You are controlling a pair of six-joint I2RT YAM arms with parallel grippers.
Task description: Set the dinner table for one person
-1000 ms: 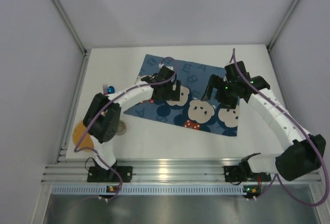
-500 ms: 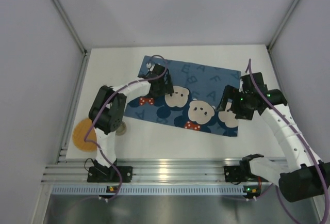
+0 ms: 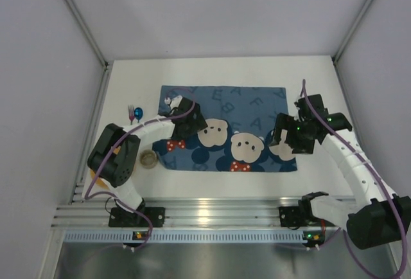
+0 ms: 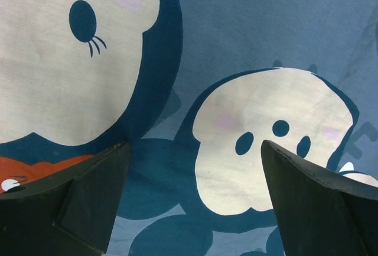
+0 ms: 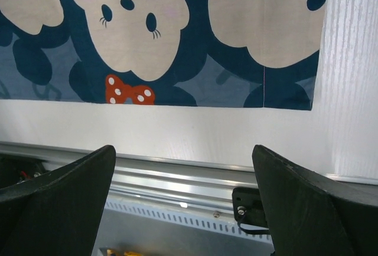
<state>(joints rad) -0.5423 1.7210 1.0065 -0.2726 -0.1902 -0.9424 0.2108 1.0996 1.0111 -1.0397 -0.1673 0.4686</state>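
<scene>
The dinner table (image 3: 128, 80) is a plain white top. A dark-blue cartoon-mouse placemat (image 3: 250, 102) lies flat on it, its edges square to the table's sides. My left gripper (image 3: 190, 125) hovers low over the mat's left part, open; in the left wrist view the left gripper (image 4: 192, 150) has only printed cloth (image 4: 266, 43) between its fingers. My right gripper (image 3: 287, 140) stands open over the mat's near right corner. The right wrist view shows the right gripper (image 5: 182, 150) empty above the table's bare strip (image 5: 177, 129) and the mat's near edge (image 5: 177, 91).
A small pink fork and blue spoon (image 3: 135, 112) lie left of the mat. A small round beige bowl (image 3: 149, 159) sits by the mat's near left corner. A ribbed silver rail (image 3: 205, 211) runs along the near edge. Grey walls close in three sides.
The placemat has swung from tilted to square with the table and shifted left. Both grippers moved with it, the left one leftward and nearer, the right one nearer. The fork and spoon show again.
</scene>
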